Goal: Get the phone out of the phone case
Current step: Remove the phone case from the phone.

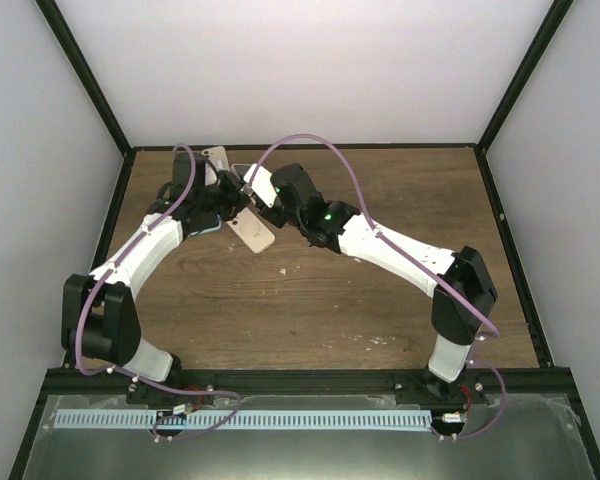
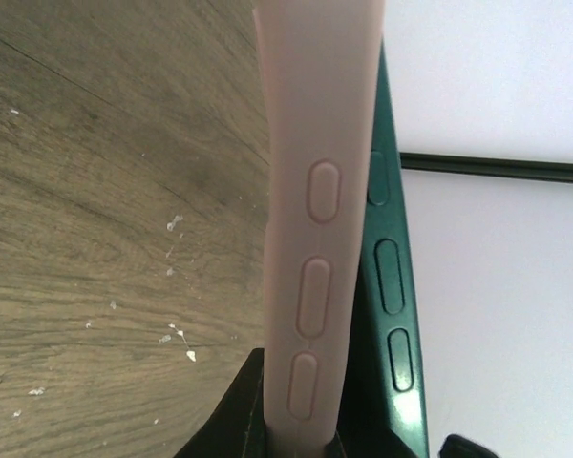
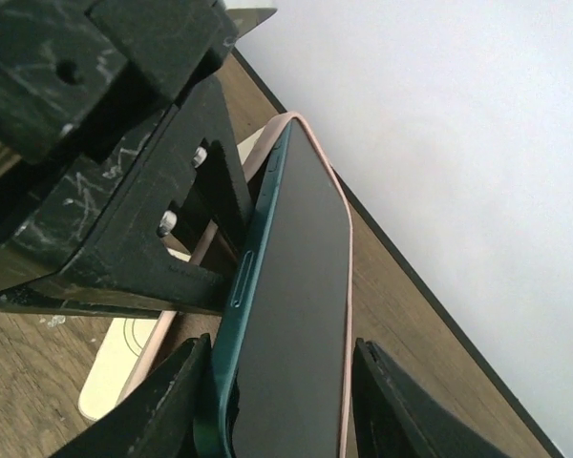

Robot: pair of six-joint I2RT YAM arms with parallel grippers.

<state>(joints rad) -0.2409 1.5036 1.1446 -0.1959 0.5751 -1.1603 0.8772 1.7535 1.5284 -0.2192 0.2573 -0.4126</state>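
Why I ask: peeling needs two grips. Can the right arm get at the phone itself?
Likely yes: the right end effector straddles the phone, whose teal edge stands free of the pink case; the left end effector pinches the case.

Pale pink phone case (image 2: 315,143), dark teal phone (image 3: 296,286), brown wood-grain table (image 1: 310,300).

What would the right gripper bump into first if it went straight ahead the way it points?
Probably the left gripper. In the right wrist view its black finger stands just ahead of the right gripper, against the phone. Depth is unclear; beyond is the white wall.
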